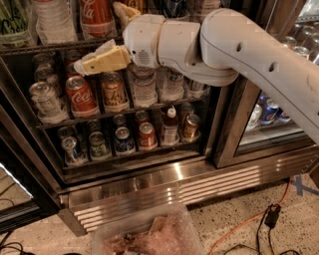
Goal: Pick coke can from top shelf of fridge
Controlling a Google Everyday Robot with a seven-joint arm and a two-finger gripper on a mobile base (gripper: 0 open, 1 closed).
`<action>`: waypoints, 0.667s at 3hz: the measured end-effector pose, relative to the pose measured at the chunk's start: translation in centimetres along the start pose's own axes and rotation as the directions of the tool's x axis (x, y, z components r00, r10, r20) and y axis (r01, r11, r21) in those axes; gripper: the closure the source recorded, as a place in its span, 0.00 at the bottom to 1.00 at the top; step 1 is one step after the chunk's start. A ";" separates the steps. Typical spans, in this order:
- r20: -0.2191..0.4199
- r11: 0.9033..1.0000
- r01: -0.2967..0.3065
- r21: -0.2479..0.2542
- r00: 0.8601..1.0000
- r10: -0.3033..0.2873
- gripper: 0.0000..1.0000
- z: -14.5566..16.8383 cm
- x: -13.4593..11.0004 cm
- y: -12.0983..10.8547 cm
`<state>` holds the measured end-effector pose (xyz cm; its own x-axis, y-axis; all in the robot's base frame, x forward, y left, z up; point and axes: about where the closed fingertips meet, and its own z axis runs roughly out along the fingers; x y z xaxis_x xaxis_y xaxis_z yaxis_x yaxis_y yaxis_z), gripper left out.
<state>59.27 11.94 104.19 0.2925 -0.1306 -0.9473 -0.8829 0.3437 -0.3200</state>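
The coke can [96, 17], red with white script, stands on the top shelf [50, 46] of the fridge [149, 191]; its top is cut off by the picture's edge. My gripper [97, 37] is at the shelf front, open. Its lower tan finger [102, 60] points left just below the shelf rail. Its upper finger [124, 11] sits right of the can. The can lies roughly between the two fingers; I cannot tell if either touches it. My white arm [239, 55] comes in from the right.
A second Coke can [79, 97], a gold-orange can [113, 89] and water bottles [143, 87] stand on the middle shelf. Small cans fill the lower rack [119, 142]. Blue cans [269, 112] show behind the right glass door. A plastic bin [149, 236] and cables [249, 226] lie on the floor.
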 end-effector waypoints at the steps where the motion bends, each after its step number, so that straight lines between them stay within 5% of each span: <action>1: 0.040 0.998 -0.027 0.053 0.999 0.025 0.00 1.1 0.0 -0.9; 2: 0.067 0.996 -0.034 0.085 0.997 0.028 0.00 2.0 -0.3 -1.9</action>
<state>61.61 13.23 105.09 0.2917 -0.0583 -0.9547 -0.8579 0.4255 -0.2881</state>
